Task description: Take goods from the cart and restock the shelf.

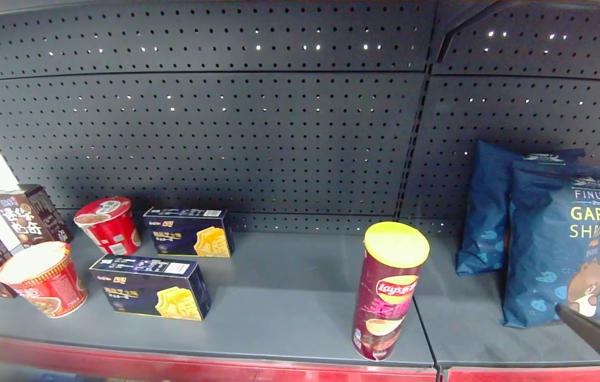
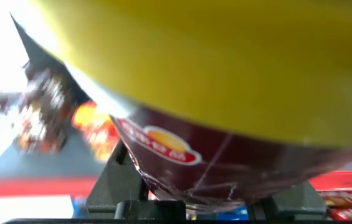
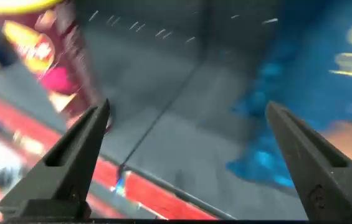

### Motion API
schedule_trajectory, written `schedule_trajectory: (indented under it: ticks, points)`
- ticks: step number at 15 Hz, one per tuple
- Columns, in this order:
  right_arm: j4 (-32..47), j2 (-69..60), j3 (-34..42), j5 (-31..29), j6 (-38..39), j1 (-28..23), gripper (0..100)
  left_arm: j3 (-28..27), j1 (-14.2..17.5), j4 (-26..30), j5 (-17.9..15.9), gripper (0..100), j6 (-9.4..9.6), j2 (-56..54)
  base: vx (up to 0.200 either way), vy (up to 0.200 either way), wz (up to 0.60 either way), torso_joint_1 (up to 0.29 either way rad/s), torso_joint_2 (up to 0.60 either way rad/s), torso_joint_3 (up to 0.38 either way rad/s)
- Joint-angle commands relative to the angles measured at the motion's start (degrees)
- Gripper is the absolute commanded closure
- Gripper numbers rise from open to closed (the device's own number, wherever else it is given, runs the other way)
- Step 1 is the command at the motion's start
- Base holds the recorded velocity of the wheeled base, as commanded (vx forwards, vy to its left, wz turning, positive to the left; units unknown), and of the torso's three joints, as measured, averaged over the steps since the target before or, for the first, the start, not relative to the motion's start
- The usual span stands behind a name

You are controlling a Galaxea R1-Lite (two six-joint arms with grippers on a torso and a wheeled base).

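Left gripper (image 2: 204, 198) clenched on held chip can (image 2: 238, 155), out front of the shelf (image 1: 289, 297); right gripper (image 3: 188, 107) spread, empty, right of standing chip can (image 1: 387, 292), which sits near the lip, so a placing bump likely topples it.

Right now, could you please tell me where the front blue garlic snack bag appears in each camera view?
Head view: the front blue bag stands at the right of the shelf, before a second blue bag.
Left wrist view: not in it.
Right wrist view: the bag is a blurred blue shape with yellow lettering.
Shared landmark: the shelf's red front edge.
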Motion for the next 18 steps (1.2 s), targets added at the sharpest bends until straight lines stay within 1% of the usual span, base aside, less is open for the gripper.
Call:
schedule_trajectory:
  ticks: [1, 2, 3, 4, 5, 6, 7, 9, 10, 11, 12, 14, 17, 18]
  points:
    - [0.92, -7.97, 1.53, -1.35, 1.81, -4.64, 0, -4.93, -0.01, -0.21, -2.92, 100, 0.95, 7.07, 0.0, 0.0, 0.0, 0.0, 0.0, 0.0]
    - [1.0, -10.96, 3.38, -1.79, 2.42, -7.18, 0, -6.16, -0.01, -0.21, -5.47, 100, 1.13, 8.65, 0.0, 0.0, 0.0, 0.0, 0.0, 0.0]
    - [1.0, -13.07, 4.52, -1.87, 2.42, -9.65, 0, -6.51, -0.01, -0.21, -6.08, 100, 1.04, 9.27, 0.0, 0.0, 0.0, 0.0, 0.0, 0.0]
    - [1.53, -15.0, 5.31, -2.49, 2.34, -11.05, 0, -6.42, -0.09, -0.21, -6.17, 100, 1.13, 9.62, 0.0, 0.0, 0.0, 0.0, 0.0, 0.0]
    - [4.7, -20.45, 7.15, -3.98, 2.34, -13.16, 0, -6.33, -0.27, -0.21, -7.67, 100, 1.13, 10.76, 0.0, 0.0, 0.0, 0.0, 0.0, 0.0]
    - [8.65, -24.84, 8.03, -4.33, 2.34, -14.13, 0, -6.33, -0.18, -0.21, -9.34, 100, 1.13, 11.73, 0.0, 0.0, 0.0, 0.0, 0.0, 0.0]
    - [14.28, -30.38, 8.82, -4.51, 2.34, -15.01, 0, -6.42, -0.18, -0.3, -10.3, 100, 1.13, 12.52, 0.0, 0.0, 0.0, 0.0, 0.0, 0.0]
    - [26.32, -41.89, 8.91, -4.33, 2.34, -15.97, 0, -6.33, -0.27, -1.7, -13.2, 100, 1.13, 13.13, 0.0, 0.0, 0.0, 0.0, 0.0, 0.0]
    - [29.39, -43.74, 9.88, -5.21, 2.6, -15.97, 0, -6.16, -0.18, -1.7, -15.05, 100, 1.13, 13.31, 0.0, 0.0, 0.0, 0.0, 0.0, 0.0]
    - [26.76, -43.3, 11.81, -9.7, 2.78, -15.89, 0, -5.72, -0.18, -1.53, -17.33, 100, 1.13, 13.49, 0.0, 0.0, 0.0, 0.0, 0.0, 0.0]
    - [28.16, -43.3, 11.81, -12.42, 2.86, -15.89, 0, -5.46, -0.18, -1.53, -18.74, 100, 1.13, 14.45, 0.0, 0.0, 0.0, 0.0, 0.0, 0.0]
    - [28.34, -43.3, 11.81, -15.14, 3.48, -15.89, 0, -5.37, -0.18, -1.17, -20.41, 100, 1.04, 15.68, 0.0, 0.0, 0.0, 0.0, 0.0, 0.0]
    - [28.43, -43.3, 11.81, -15.85, 2.95, -15.89, 0, -5.63, -0.36, -1.88, -20.67, 100, 1.22, 20.43, 0.0, 0.0, 0.0, 0.0, 0.0, 0.0]
    - [28.51, -43.3, 11.81, -16.02, 1.63, -15.89, 0, -5.81, -1.5, -3.28, -22.87, 100, 1.22, 23.42, 0.0, 0.0, 0.0, 0.0, 0.0, 0.0]
